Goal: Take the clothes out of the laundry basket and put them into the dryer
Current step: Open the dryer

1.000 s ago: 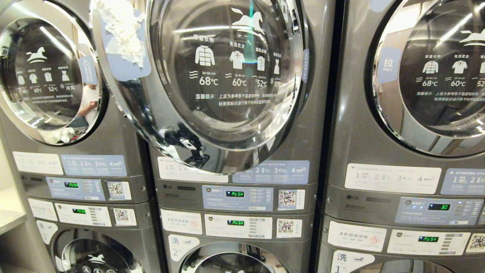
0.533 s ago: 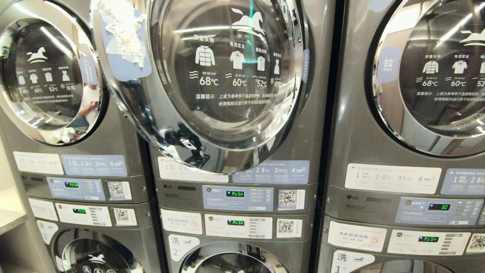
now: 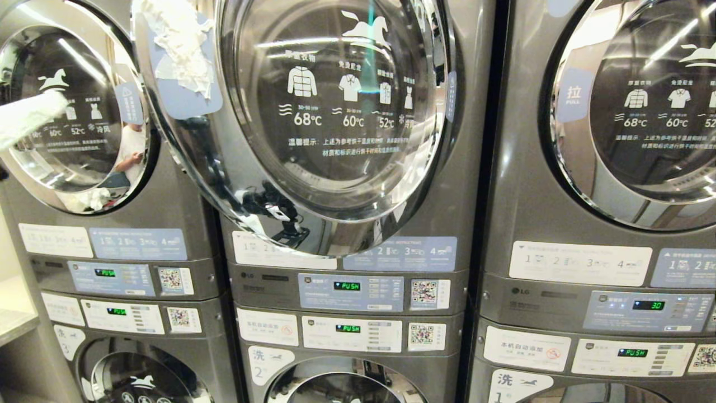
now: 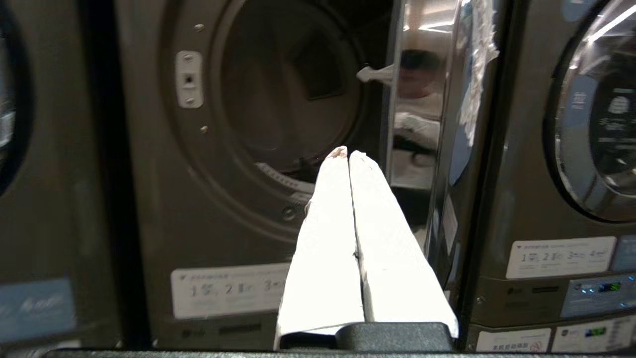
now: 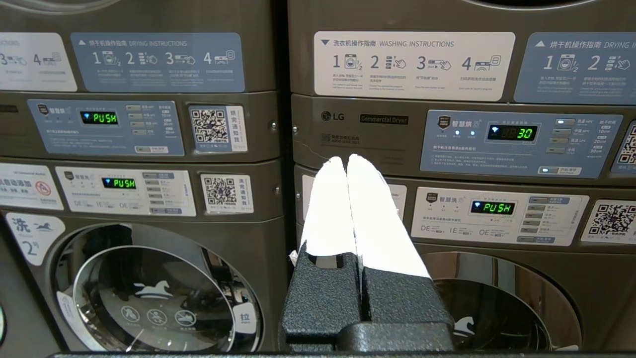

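Note:
The dryer of the stack numbered 2 stands with its chrome-rimmed glass door [image 3: 335,112] swung out towards me. In the left wrist view the door [image 4: 422,99] shows edge-on and the dark drum opening [image 4: 288,89] is bare. My left gripper [image 4: 348,153], white-wrapped, is shut and empty and points at the lower rim of that opening; it shows at the left edge of the head view [image 3: 59,103]. My right gripper [image 5: 347,160] is shut and empty, low in front of the control panels. The clothes and the laundry basket are out of view.
Closed dryer doors flank the open one, on the left stack [image 3: 72,112] and the right stack [image 3: 643,106]. Crumpled white paper [image 3: 179,45] sticks to the open door's edge. Washer doors [image 5: 159,293] sit below the control panels [image 3: 349,291]. A pale shelf [image 3: 11,319] lies at far left.
My left gripper has risen into the head view at its left edge, in front of the left stack's door. The doors and the right arm have not moved.

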